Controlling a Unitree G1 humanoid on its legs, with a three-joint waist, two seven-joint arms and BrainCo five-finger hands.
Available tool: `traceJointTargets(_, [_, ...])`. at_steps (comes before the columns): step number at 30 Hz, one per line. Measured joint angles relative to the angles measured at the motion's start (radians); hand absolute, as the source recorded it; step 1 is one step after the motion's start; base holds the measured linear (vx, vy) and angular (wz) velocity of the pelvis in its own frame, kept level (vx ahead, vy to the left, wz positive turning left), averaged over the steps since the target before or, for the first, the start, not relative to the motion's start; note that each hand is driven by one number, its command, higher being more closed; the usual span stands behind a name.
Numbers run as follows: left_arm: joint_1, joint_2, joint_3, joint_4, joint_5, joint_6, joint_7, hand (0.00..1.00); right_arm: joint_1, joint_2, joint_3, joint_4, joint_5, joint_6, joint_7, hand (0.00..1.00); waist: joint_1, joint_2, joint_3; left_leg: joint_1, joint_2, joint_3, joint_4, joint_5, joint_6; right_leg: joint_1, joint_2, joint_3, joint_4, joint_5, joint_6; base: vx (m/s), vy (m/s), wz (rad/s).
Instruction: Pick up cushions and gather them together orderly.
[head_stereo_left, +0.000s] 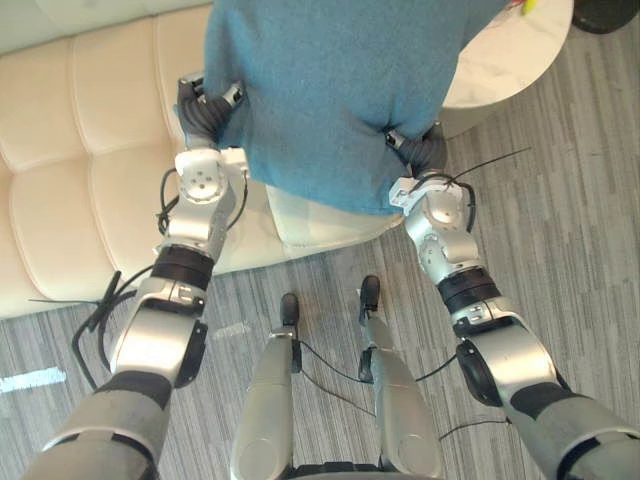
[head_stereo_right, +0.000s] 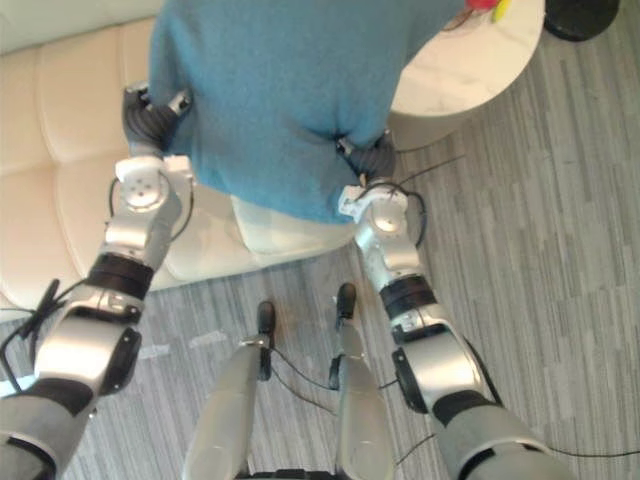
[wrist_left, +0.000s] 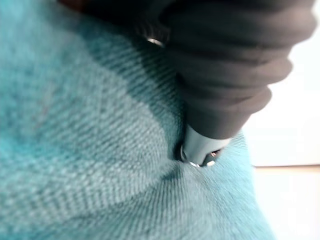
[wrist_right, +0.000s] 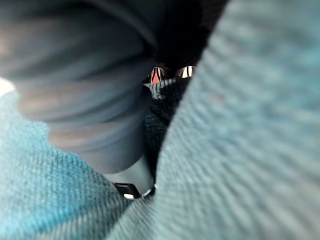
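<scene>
A large teal cushion (head_stereo_left: 340, 90) hangs in front of me over the edge of a cream sofa (head_stereo_left: 80, 150), held between both hands. My left hand (head_stereo_left: 205, 110) presses against its left edge, and its dark cover (wrist_left: 235, 65) sinks into the teal weave (wrist_left: 75, 150). At the cushion's lower right edge sits my right hand (head_stereo_left: 425, 150); its dark cover (wrist_right: 85, 90) lies in a fold of the same cloth (wrist_right: 250, 150). The cushion hides what lies past both wrists.
A pale cream pad or seat corner (head_stereo_left: 310, 220) juts from the sofa's front edge below the cushion. A round white marble table (head_stereo_left: 510, 55) stands at the right, close behind the cushion. Grey striped carpet (head_stereo_left: 570, 230) stretches to the right and front.
</scene>
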Motion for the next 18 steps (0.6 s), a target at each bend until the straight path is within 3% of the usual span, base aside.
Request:
traceJointTargets(8, [0.405,-0.152,0.001,-0.392,0.003,-0.015,0.025,1.00,0.422,0.038,-0.014,-0.357,-0.007,-0.007,0.004,1.00,-0.006,-0.004,-0.002,0.190,-0.001,-0.006,-0.082,-0.002,-0.005,0.162,0.001,-0.013,-0.009,-0.044,0.001,0.04,0.000,0.03])
traceJointTargets(12, [0.586,-0.180,-0.018,-0.541,-0.020,-0.026,0.017,1.00,0.615,0.077,-0.021,-0.536,-0.008,-0.022,0.044,1.00,-0.008,-0.007,-0.009,0.282,-0.003,-0.018,-0.142,0.000,-0.009,0.237,0.000,-0.039,-0.010,-0.078,-0.003,0.06,0.012,0.11])
traceJointTargets(18, [0.875,-0.232,-0.045,-0.677,-0.044,-0.039,-0.056,1.00,0.846,0.107,-0.023,-0.648,-0.018,-0.027,0.127,1.00,-0.001,-0.006,-0.145,0.391,-0.002,-0.043,-0.211,0.004,-0.016,0.326,0.005,-0.074,-0.012,-0.124,-0.002,0.11,0.006,0.15])
